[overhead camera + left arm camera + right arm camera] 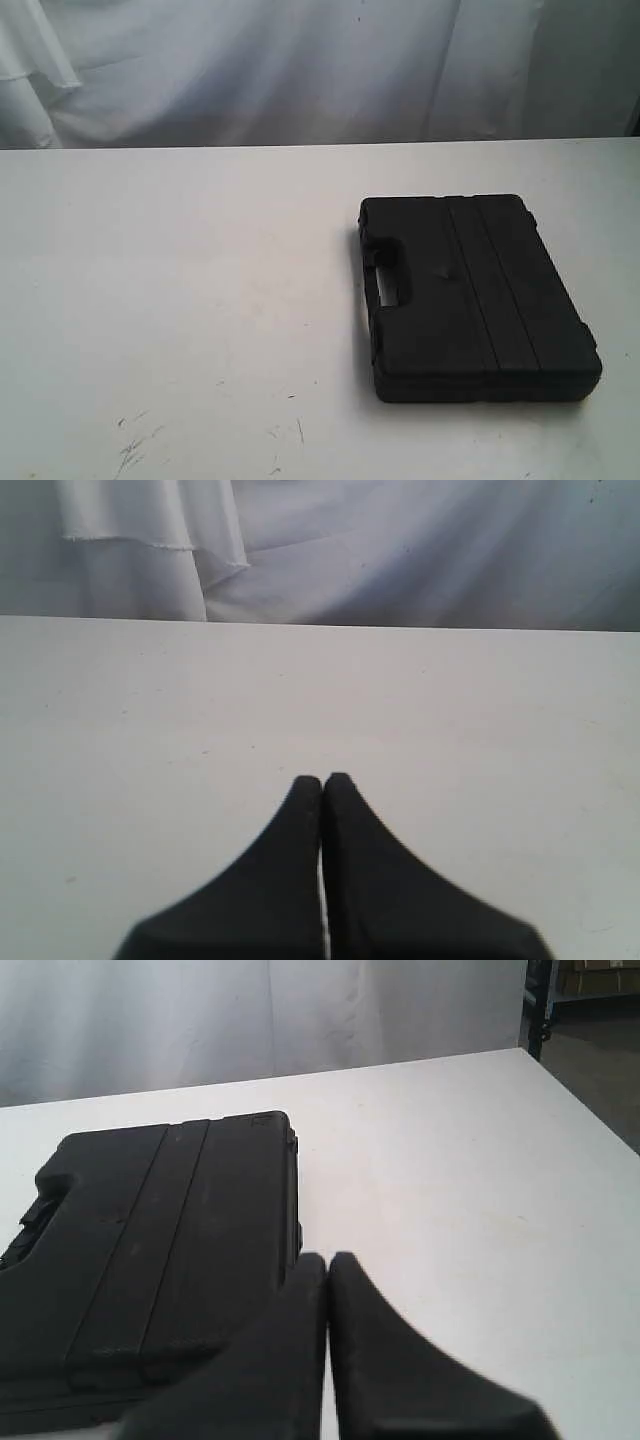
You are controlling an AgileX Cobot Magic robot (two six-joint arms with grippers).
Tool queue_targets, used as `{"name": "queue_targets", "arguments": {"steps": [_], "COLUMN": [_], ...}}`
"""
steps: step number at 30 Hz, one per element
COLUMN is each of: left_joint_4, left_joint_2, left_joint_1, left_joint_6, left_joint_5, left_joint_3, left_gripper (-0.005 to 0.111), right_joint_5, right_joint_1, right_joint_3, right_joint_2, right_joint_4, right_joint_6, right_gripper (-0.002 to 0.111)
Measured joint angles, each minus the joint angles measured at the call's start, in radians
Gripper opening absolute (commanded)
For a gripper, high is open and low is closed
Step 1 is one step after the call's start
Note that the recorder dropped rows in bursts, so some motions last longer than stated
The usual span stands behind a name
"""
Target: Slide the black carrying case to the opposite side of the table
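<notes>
A black carrying case (476, 296) lies flat on the right half of the white table (180, 300), its handle cut-out facing the table's middle. Neither arm shows in the exterior view. In the right wrist view the case (150, 1250) fills one side, and my right gripper (328, 1258) is shut and empty, its tips close by the case's long edge; contact cannot be told. My left gripper (322, 780) is shut and empty over bare table (150, 730), with no case in its view.
A white cloth backdrop (300, 70) hangs behind the table's far edge. Dark scuff marks (135, 445) lie near the front left. The right wrist view shows the table's side edge (580, 1100) with dark floor beyond.
</notes>
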Motion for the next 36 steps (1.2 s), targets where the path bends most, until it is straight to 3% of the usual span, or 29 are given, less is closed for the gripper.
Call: {"name": "queue_targets", "arguments": {"steps": [5, 14, 20, 25, 31, 36], "left_joint_4": [0.0, 0.0, 0.0, 0.0, 0.0, 0.0], "left_joint_2": [0.0, 0.0, 0.0, 0.0, 0.0, 0.0], "left_joint_1": [0.0, 0.0, 0.0, 0.0, 0.0, 0.0], "left_joint_6": [0.0, 0.0, 0.0, 0.0, 0.0, 0.0], "left_joint_5": [0.0, 0.0, 0.0, 0.0, 0.0, 0.0], "left_joint_3": [0.0, 0.0, 0.0, 0.0, 0.0, 0.0], "left_gripper": [0.0, 0.0, 0.0, 0.0, 0.0, 0.0], "right_joint_5": [-0.078, -0.435, -0.56, -0.796, -0.791, -0.623], "right_joint_1": [0.0, 0.0, 0.0, 0.0, 0.0, 0.0], "right_joint_3": [0.0, 0.0, 0.0, 0.0, -0.092, -0.397], "right_joint_2": [0.0, 0.0, 0.0, -0.001, 0.015, 0.263], "right_joint_4": [0.0, 0.049, 0.051, 0.053, 0.06, 0.06], "right_joint_6": [0.0, 0.0, 0.0, 0.004, 0.032, 0.034], "right_gripper": [0.0, 0.0, 0.0, 0.0, 0.0, 0.0]}}
